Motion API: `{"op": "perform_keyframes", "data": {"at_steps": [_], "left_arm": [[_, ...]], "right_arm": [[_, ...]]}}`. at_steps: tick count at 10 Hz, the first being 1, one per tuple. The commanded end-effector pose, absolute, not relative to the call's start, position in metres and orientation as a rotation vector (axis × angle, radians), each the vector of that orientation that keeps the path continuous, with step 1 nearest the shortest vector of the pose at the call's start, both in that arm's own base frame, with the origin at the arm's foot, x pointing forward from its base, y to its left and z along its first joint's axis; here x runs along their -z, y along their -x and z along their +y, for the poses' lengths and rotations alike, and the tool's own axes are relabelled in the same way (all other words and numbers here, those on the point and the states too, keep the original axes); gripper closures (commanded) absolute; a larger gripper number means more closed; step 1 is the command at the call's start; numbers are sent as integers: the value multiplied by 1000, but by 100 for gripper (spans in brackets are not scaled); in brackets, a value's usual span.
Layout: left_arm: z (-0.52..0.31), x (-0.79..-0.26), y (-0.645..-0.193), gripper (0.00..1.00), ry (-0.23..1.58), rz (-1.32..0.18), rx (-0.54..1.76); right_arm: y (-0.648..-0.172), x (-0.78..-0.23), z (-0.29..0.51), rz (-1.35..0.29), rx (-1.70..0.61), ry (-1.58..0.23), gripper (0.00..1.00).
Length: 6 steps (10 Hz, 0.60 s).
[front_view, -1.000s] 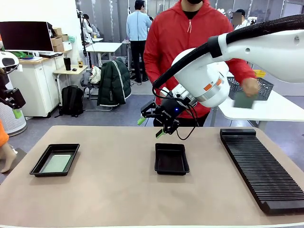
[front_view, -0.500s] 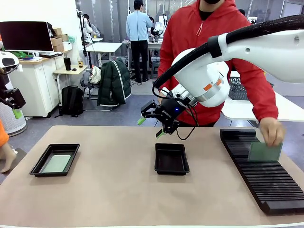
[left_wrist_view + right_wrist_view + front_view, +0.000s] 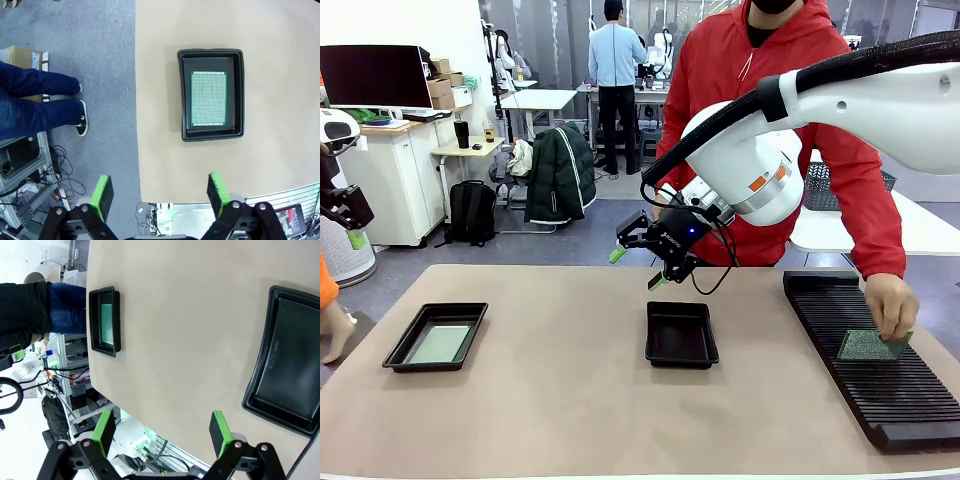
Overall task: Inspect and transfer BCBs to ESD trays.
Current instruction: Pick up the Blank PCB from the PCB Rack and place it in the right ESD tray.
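You have one BCB (image 3: 872, 346) at the far right, pinched by its upper edge in the person's hand (image 3: 890, 304); it is tilted, with its lower edge down on the ribs of the long black rack (image 3: 860, 395) that runs along the right side of the table (image 3: 570, 410). A second BCB (image 3: 439, 344) lies flat on the floor of the left ESD tray (image 3: 455, 307), near the table's left edge; in the left wrist view that board (image 3: 208, 98) shows a green dotted face and sits squarely inside the tray's (image 3: 212, 137) rim, with a narrow black margin all round. The right wrist view catches the same board (image 3: 106, 315) and tray (image 3: 104, 351) far off at the table's edge.

The other ESD tray (image 3: 680, 335) sits at the middle of the table with nothing in it, well apart from both the left tray and the rack; you see its bare black floor (image 3: 287, 365) at the right of the right wrist view.

Your right gripper (image 3: 637, 268) hangs in the air above and just behind the middle tray, jaws spread wide and holding nothing; its green pads (image 3: 104, 429) stand far apart over bare tabletop. Your left gripper (image 3: 160, 194) is likewise spread wide and empty, high above the table's edge and looking down on the left tray; its pads (image 3: 103, 194) grip nothing.

Beside the table in the left wrist view, a person's legs (image 3: 35, 100) in blue jeans and dark shoes stand on the grey floor.
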<state>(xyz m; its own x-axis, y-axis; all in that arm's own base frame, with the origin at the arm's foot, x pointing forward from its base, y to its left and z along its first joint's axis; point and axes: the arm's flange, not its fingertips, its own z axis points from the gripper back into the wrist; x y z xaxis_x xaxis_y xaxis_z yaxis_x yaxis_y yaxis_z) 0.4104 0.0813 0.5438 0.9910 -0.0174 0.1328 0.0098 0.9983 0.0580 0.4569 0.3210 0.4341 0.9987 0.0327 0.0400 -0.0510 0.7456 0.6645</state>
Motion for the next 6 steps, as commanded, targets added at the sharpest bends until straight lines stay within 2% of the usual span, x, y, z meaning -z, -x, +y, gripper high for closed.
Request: {"op": "perform_keyframes", "data": {"at_steps": [1, 6], "left_arm": [[81, -543, -409, 0, -57, -139, 12], [81, -543, -409, 0, -57, -139, 12]], "right_arm": [[-456, -435, 322, -31, -30, -710, 0], [-456, -435, 322, -31, -30, -710, 0]]}}
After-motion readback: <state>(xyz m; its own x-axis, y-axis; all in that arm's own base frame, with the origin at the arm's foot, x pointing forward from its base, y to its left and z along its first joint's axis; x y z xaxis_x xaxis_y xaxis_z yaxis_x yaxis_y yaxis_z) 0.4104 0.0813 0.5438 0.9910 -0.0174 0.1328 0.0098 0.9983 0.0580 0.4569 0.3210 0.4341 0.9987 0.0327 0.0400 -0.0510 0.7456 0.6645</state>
